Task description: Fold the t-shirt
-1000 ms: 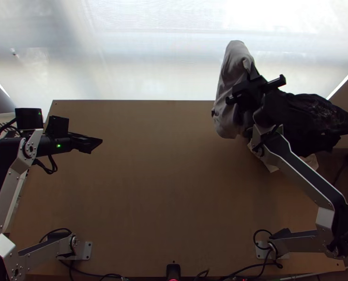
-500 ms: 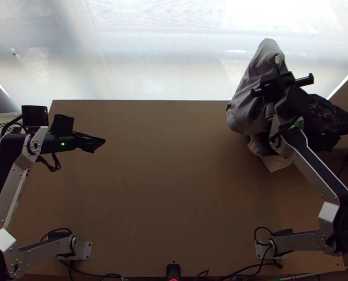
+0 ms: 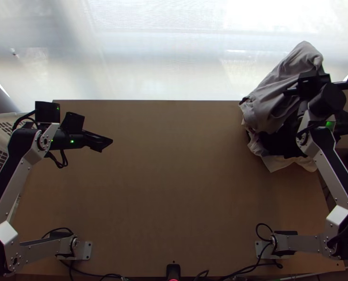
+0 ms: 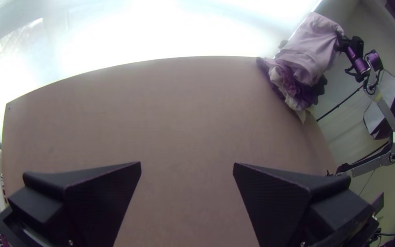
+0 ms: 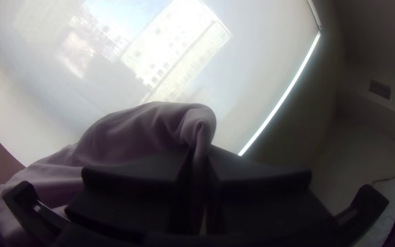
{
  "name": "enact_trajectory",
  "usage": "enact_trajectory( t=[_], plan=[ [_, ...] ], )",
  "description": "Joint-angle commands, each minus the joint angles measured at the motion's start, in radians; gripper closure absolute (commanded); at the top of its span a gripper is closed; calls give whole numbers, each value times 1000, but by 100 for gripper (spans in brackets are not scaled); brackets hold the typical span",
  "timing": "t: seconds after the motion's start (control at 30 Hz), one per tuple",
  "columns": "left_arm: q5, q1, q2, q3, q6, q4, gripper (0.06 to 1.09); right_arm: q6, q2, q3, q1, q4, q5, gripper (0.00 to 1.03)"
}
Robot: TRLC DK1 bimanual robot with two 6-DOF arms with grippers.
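- The right gripper (image 5: 199, 155) had its jaws closed on a pinched fold of the pale t-shirt (image 3: 279, 82), bunched and raised at the table's (image 3: 174, 168) far right corner.
- From those jaws the cloth's long axis slanted inward, beside darker cloth (image 3: 279, 143); letting it down at the right edge was probably next.
- The left gripper (image 4: 187, 163) stood well apart, jaws wide and empty, leaving the right one nearer.
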Motion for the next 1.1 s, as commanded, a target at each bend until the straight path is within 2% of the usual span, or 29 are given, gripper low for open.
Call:
enact_trajectory(
  t=[0.0,0.6,0.9,0.93,1.07],
  plan=[
    [-22,-49,46,36,-11,6,10,37,-11,-5,-114,-34,-48,100],
    [-57,-102,92,63,0,5,10,171,84,-101,-417,-29,-140,100],
    [-65,-127,106,65,5,5,10,165,187,-186,-538,40,-185,100],
    [-65,-128,106,65,6,5,10,162,197,-186,-546,40,-194,99],
    [-68,-128,109,65,8,5,10,137,237,-187,-553,38,-208,79]
  ],
)
